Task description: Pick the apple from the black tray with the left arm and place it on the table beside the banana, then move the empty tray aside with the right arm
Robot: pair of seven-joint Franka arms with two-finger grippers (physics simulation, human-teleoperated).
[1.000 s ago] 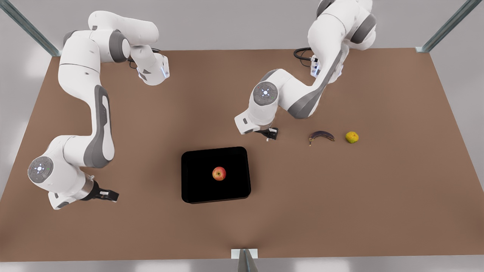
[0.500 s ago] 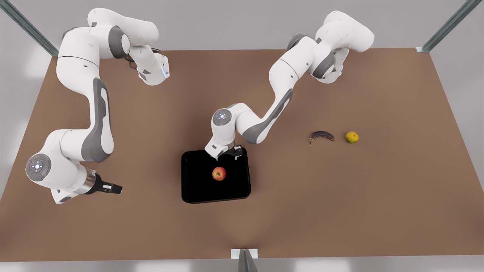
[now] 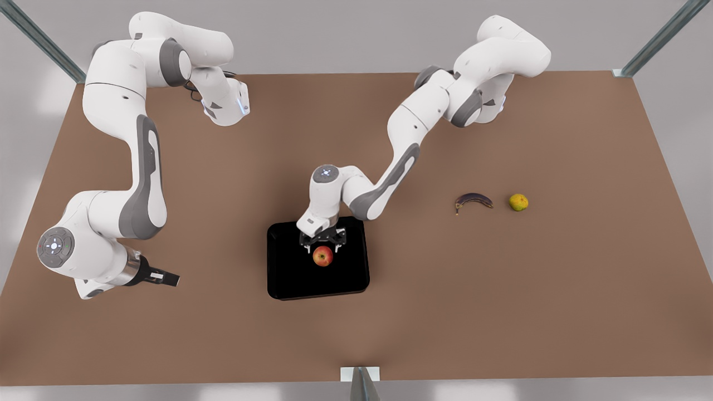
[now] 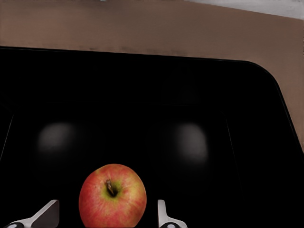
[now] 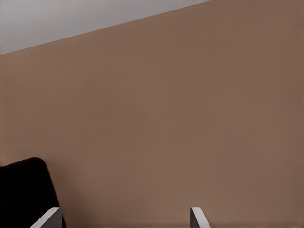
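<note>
**Operator:** Two arms are in the scene. Report each one's position.

**Technician:** The left gripper [image 3: 322, 243] is over the black tray [image 3: 289, 278], just at the far side of the apple [image 3: 323, 256] as the front view shows it. Its arm reaches in from the base on the front view's right. The right gripper [image 3: 167, 277] waits low over the table [image 3: 501, 289] on the front view's left, well apart from the tray.

**Operator:** State of the left pincer?

**Technician:** Spread. In the left wrist view the two fingertips [image 4: 45, 214] stand one on each side of the apple [image 4: 112, 195], with a gap between each tip and the fruit. No contact is visible.

**Operator:** And the right pincer?

**Technician:** Also spread. The right wrist view shows its fingertips [image 5: 50, 218] apart, with bare table [image 5: 166, 118] between them and a rounded corner of the tray [image 5: 23, 194] beside one tip. It grips nothing.

**Operator:** Location of the apple?

**Technician:** Resting on the tray floor, near the centre, stem side up toward the wrist camera. It is red with a yellowish patch.

**Operator:** Other items?

**Technician:** The banana [image 3: 473, 200] lies on the table toward the front view's right, well apart from the tray. A yellow-green round fruit [image 3: 518, 202] sits near it, farther right.
</note>
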